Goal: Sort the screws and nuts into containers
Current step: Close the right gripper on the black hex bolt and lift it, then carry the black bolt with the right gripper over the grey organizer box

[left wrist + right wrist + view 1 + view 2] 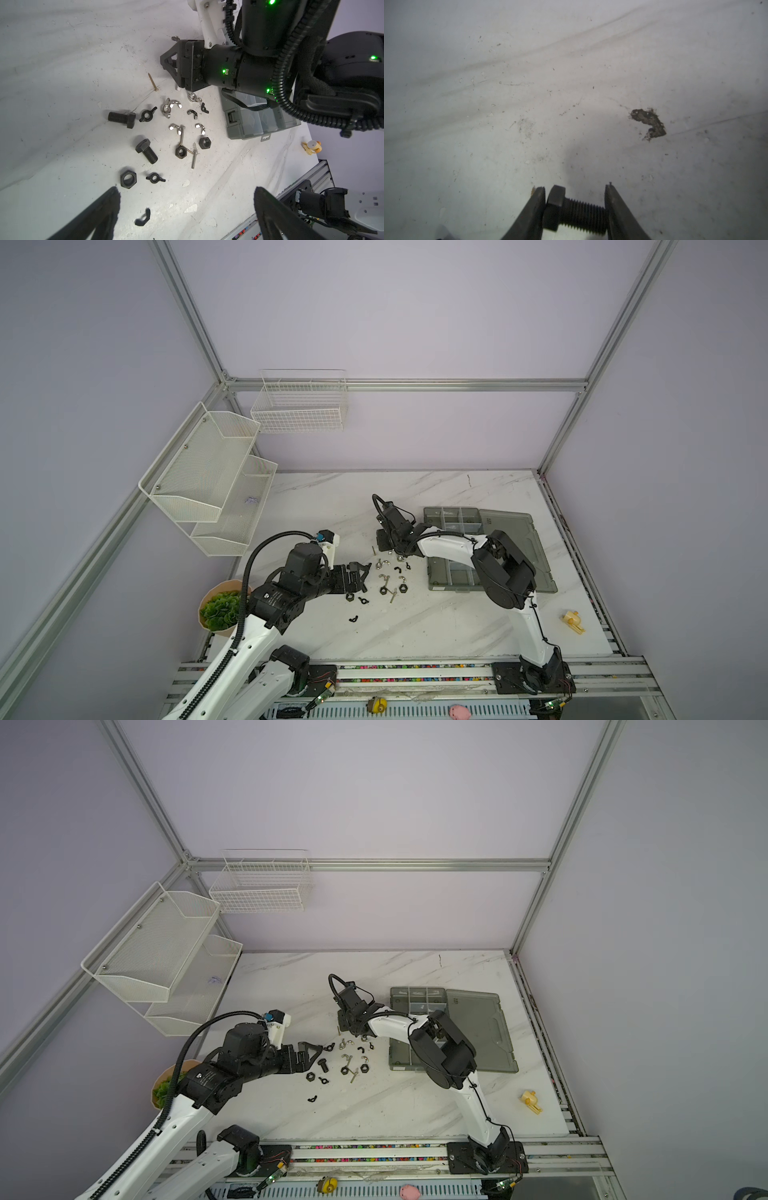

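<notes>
the right end effector clamps a black bolt end to end, probably for the box; the left end effector hovers released by loose nuts.

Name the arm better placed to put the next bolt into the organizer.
Right: the right hand clamps a black bolt and sits nearer the organizer; the left hand is open and empty.

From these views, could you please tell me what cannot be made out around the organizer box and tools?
Organizer box: middle compartments hidden by the right arm in both top views; contents too small.
Black bolt in the right tool: lost against the black tool in both top views.
Left tool: only fingertips show, left wrist view.
</notes>
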### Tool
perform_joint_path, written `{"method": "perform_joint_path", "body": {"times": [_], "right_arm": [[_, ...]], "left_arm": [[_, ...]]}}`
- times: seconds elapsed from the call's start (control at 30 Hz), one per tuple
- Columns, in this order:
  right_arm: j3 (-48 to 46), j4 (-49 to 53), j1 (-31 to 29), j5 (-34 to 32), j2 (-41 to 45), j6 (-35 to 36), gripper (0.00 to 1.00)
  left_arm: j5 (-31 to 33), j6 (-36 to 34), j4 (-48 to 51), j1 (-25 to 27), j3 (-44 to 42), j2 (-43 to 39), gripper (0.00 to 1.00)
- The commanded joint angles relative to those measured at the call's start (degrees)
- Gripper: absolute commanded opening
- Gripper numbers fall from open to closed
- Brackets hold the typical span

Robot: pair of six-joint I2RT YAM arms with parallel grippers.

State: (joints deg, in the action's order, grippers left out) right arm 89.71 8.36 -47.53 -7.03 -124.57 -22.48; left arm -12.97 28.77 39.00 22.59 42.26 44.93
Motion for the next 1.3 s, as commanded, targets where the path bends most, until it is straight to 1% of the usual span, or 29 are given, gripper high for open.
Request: {"method": "perform_joint_path", "body": {"times": [0.0,0.1,0.23,0.43,0.57,0.8,0.9,1.03,1.27], "right_arm": [[1.41,-1.34,0.61,0.35,0.57,1.44,0.36],[0.49,-2.22,1.19,0.68,2.12,2.13,0.36],[-0.7,-2.48,2.41,1.51,4.13,3.04,0.35],[-2.75,-2.83,3.92,1.47,7.52,4.28,0.34],[-3.82,-3.33,4.8,2.06,9.53,4.89,0.34],[-5.61,-3.1,6.61,3.24,13.36,5.48,0.34],[-6.71,-3.0,7.48,3.47,15.28,5.36,0.33],[-8.36,-2.91,8.98,3.65,18.45,5.18,0.33],[-11.96,-2.38,12.2,3.04,24.81,5.41,0.33]], "left_arm": [[-2.25,-5.07,-6.21,0.17,0.17,2.2,1.0],[-4.36,-8.37,-8.57,0.17,2.26,6.14,1.0],[-6.07,-12.19,-9.0,0.17,6.16,11.32,1.0],[-7.49,-16.19,-10.92,0.17,8.39,15.77,1.0],[-8.31,-20.26,-12.44,0.17,7.44,16.08,1.0],[-11.14,-22.07,-12.81,0.17,7.39,14.38,1.0],[-12.41,-24.18,-11.68,0.17,8.18,13.63,1.0],[-12.98,-25.17,-12.49,0.18,8.49,13.39,1.0],[-14.09,-27.23,-12.18,0.17,14.04,17.07,1.0]]}}
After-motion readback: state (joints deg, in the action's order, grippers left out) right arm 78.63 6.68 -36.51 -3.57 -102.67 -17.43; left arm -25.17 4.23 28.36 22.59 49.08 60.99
